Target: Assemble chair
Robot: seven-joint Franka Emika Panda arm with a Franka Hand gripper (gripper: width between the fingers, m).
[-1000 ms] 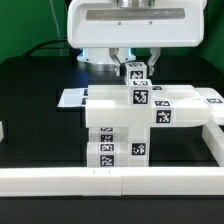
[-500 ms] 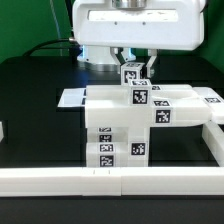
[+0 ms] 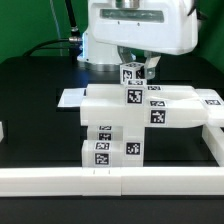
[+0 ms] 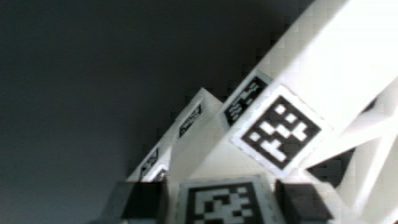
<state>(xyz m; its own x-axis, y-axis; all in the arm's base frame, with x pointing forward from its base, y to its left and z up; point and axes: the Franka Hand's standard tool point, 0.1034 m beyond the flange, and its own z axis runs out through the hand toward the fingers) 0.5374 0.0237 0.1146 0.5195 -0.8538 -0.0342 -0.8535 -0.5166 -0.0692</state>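
Observation:
The partly built chair (image 3: 125,118) is a stack of chunky white blocks with black-and-white tags, standing mid-table. My gripper (image 3: 135,70) hangs over its top back and is shut on a small white tagged chair piece (image 3: 133,73) that stands upright on the chair. In the wrist view my gripper (image 4: 226,202) has dark fingers (image 4: 150,200) on both sides of the tagged piece (image 4: 226,205). The chair's white body with tags (image 4: 278,126) stretches away beyond it. Where the piece meets the chair is hidden.
The marker board (image 3: 70,98) lies flat behind the chair at the exterior view's left. A long plain white border rail (image 3: 60,180) runs along the front and turns up the right side (image 3: 214,140). The table top is black.
The arm's wrist housing has shifted toward the exterior view's right. The held piece stays at about the same spot, and the chair's lower block has shifted slightly left.

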